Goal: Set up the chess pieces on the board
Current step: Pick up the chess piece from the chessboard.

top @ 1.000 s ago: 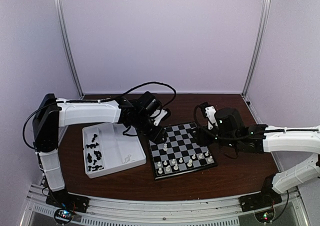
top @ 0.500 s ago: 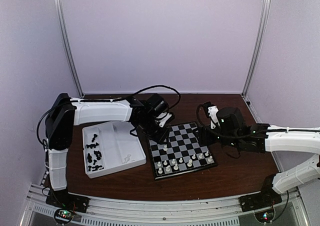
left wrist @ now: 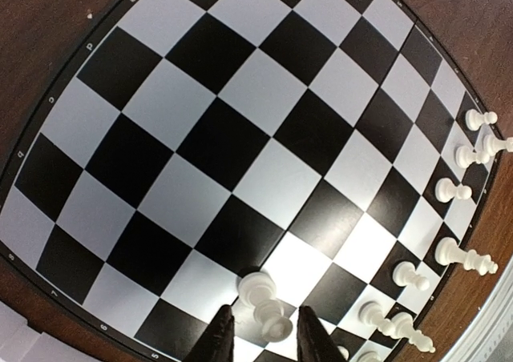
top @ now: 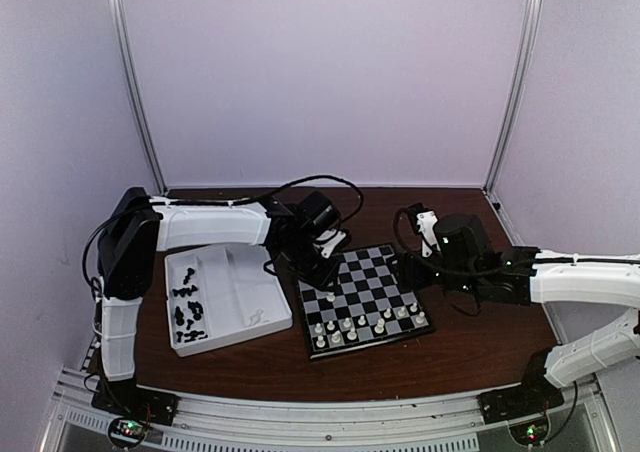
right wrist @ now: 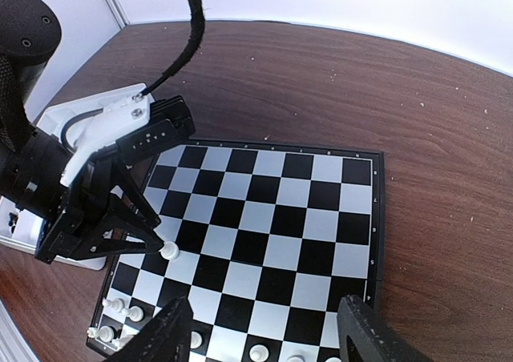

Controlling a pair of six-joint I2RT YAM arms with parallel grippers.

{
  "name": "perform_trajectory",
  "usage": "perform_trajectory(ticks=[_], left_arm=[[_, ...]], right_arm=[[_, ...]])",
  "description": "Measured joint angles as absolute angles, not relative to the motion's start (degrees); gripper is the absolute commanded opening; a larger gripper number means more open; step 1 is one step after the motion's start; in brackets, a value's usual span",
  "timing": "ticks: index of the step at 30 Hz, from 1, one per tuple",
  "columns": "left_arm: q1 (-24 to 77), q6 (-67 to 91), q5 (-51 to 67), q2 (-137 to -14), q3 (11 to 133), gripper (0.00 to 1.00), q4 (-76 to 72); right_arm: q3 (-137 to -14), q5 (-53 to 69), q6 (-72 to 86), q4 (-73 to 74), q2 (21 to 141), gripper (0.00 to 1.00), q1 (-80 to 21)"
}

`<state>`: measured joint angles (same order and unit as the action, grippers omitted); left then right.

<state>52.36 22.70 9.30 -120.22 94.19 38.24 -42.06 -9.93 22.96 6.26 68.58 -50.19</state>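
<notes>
Left gripper (left wrist: 264, 320): the fingers are narrowly apart, close to a white piece (left wrist: 263, 298). The pads do not yet press it. The piece lies just ahead of the fingertips, so the coming move appears to need a small further reach.

In the right wrist view the piece stands upright, its long axis vertical. It sits on a square near the left edge of the board (left wrist: 200, 138), two ranks beyond the white pieces (top: 362, 320) lined along the near edge. It is small and cream-white, round-headed with a flared base, and is probably a pawn.

Right gripper (right wrist: 264, 330): the fingers are spread wide with nothing between them. It is held at the board's right side, well apart from the piece, so the left arm is plainly the nearer.

Black pieces (top: 187, 312) lie in the white tray (top: 250, 297) left of the board.
</notes>
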Motion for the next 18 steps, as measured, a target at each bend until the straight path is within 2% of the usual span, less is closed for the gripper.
perform_trajectory(ticks=[5, 9, 11, 18], left_arm=[[52.38, 22.72, 9.21, -120.25, 94.35, 0.18, 38.33], [52.51, 22.7, 9.13, -120.25, 94.41, 0.25, 39.09], [52.6, 22.65, 9.06, -120.25, 94.41, 0.25, 39.33], [52.95, 22.55, 8.71, -120.6, 95.18, 0.07, 40.58]], right_arm=[[-42.06, -9.93, 23.16, 6.26, 68.58, 0.65, -50.04], [-42.06, -9.91, 23.49, 6.26, 68.58, 0.65, -50.0], [-42.04, -9.91, 23.64, 6.26, 68.58, 0.65, -50.0], [-42.04, -9.91, 23.86, 6.26, 68.58, 0.65, -50.0]])
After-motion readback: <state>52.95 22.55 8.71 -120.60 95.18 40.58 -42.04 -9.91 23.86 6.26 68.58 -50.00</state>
